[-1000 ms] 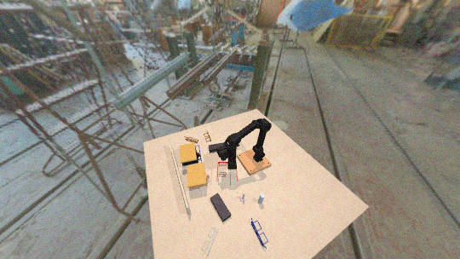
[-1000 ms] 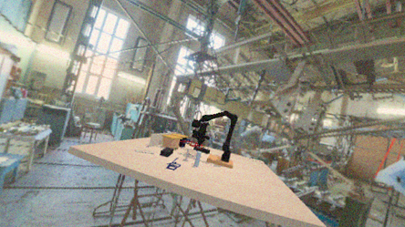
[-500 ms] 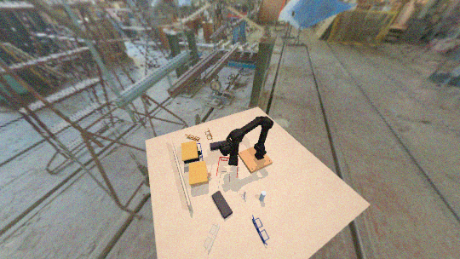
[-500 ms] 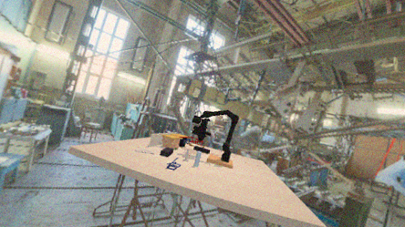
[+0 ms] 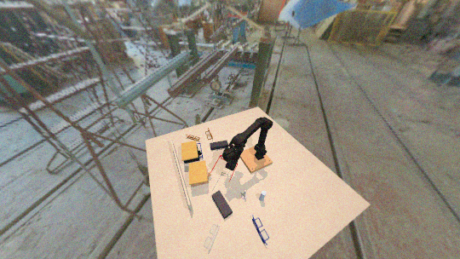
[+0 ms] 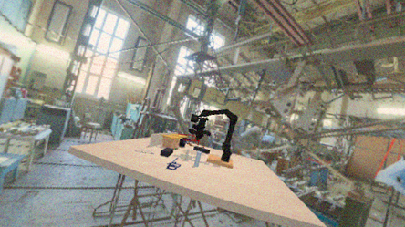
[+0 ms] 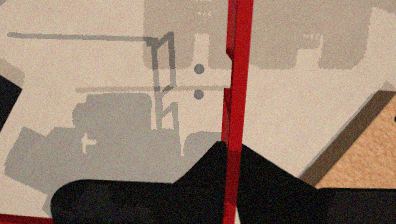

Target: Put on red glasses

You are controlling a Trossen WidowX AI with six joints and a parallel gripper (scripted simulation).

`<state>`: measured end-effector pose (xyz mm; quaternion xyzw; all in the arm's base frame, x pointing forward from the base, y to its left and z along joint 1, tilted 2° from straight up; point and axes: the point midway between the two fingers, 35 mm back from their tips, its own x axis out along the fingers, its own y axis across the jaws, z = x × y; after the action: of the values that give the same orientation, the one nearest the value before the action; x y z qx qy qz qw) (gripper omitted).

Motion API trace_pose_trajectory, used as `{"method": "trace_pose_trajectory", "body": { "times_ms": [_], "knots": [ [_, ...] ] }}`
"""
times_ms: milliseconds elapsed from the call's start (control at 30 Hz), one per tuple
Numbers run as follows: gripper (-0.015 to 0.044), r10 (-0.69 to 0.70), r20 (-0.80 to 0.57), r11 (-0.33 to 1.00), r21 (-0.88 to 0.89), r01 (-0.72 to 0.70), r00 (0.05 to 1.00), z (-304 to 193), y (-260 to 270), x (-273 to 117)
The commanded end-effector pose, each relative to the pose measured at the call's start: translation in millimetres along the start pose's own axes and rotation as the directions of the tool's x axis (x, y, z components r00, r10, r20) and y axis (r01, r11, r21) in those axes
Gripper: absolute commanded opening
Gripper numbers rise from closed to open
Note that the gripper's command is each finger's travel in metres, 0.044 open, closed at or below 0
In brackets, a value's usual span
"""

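Observation:
My gripper [image 5: 230, 166] [image 6: 199, 138] [image 7: 227, 150] is shut on the red glasses [image 5: 215, 164] [image 7: 240, 75] and holds them above the table. In the wrist view a long red bar of the frame runs up between the fingertips. In the top view the two thin temples stick out on either side of the gripper, and the glasses' shadow lies below. Two yellow-topped blocks, one at the back [image 5: 189, 150] and one nearer [image 5: 198, 171], stand left of the gripper; whether they are the display heads I cannot tell. No green tag, nose or ears can be made out.
A dark case [image 5: 219, 145] lies behind the gripper, another [image 5: 221, 204] in front. A small cylinder [image 5: 262, 195] stands front right. Blue glasses [image 5: 261, 232] [image 6: 173, 166] and pale glasses [image 5: 211, 239] lie near the front. A long pale bar [image 5: 181, 176] lies left of the blocks.

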<state>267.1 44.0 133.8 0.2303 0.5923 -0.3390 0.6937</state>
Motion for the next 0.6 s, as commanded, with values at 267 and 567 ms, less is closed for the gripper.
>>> {"method": "trace_pose_trajectory", "body": {
  "times_ms": [267,567],
  "knots": [
    [0.0,0.007,0.132,0.965,0.257,-0.041,0.991,-11.9,28.3,-11.3],
    [0.0,0.034,0.227,0.89,0.437,-0.133,0.973,-26.2,48.7,-21.7]
  ]
}}
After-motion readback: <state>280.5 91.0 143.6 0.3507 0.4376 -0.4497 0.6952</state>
